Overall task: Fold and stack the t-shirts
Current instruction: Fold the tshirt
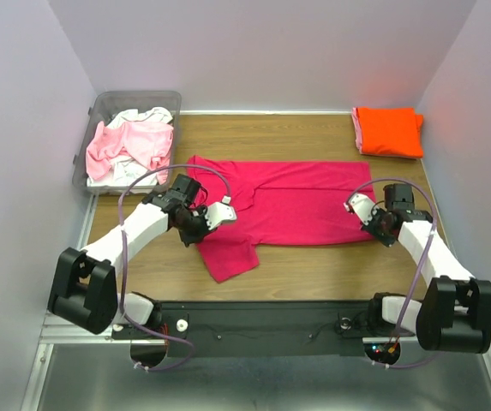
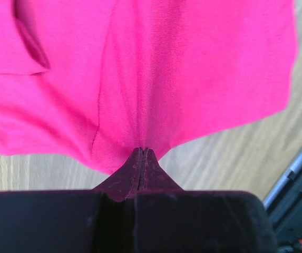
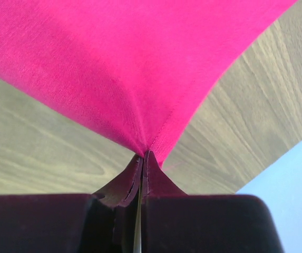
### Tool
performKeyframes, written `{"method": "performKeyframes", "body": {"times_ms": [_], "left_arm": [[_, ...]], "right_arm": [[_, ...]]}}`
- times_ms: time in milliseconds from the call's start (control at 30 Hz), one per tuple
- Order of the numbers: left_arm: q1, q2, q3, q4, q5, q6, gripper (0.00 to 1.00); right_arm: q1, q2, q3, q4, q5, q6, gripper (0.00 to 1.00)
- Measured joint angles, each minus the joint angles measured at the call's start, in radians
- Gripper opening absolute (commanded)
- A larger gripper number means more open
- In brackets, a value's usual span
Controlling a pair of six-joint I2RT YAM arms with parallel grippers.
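While pale walls enclose the wooden table, left gripper and right gripper each clamped on the magenta t-shirt

Top camera high behind the arm bases, looking down on the table, wrist cameras close, facing down, all sharing the magenta t-shirt.

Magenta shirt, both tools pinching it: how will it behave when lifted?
Likely floppy: the magenta shirt tents into creases at the left tool and right tool, so the middle should sag. Probably light; thin pinches hold it. The loose sleeve may drag or fold under.
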Motion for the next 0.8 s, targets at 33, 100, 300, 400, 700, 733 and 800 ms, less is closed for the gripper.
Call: {"method": "performKeyframes", "body": {"times_ms": [33, 100, 300, 400, 700, 733, 800], "left_arm": [[0.0, -0.011, 0.005, -0.016, 0.003, 0.0, 0.0], [0.001, -0.03, 0.018, -0.044, 0.007, 0.0, 0.0], [0.047, -0.019, 0.133, -0.111, 0.029, 0.005, 0.0], [0.068, 0.013, 0.205, -0.122, 0.035, 0.012, 0.0], [0.148, 0.224, 0.41, -0.142, 0.07, 0.047, 0.0], [0.156, 0.245, 0.432, -0.146, 0.074, 0.051, 0.0], [0.172, 0.301, 0.494, -0.156, 0.082, 0.06, 0.0]], "right_arm": [[-0.001, -0.012, 0.0, -0.014, 0.0, -0.003, 0.01], [-0.007, -0.031, 0.002, -0.035, 0.0, -0.01, 0.01], [-0.043, 0.038, 0.075, -0.087, -0.002, -0.027, 0.01], [-0.052, 0.111, 0.158, -0.093, -0.01, -0.033, 0.0], [-0.052, 0.304, 0.367, -0.099, -0.027, -0.043, 0.01], [-0.052, 0.339, 0.394, -0.101, -0.028, -0.043, 0.01], [-0.052, 0.396, 0.444, -0.101, -0.031, -0.043, 0.01]]}}
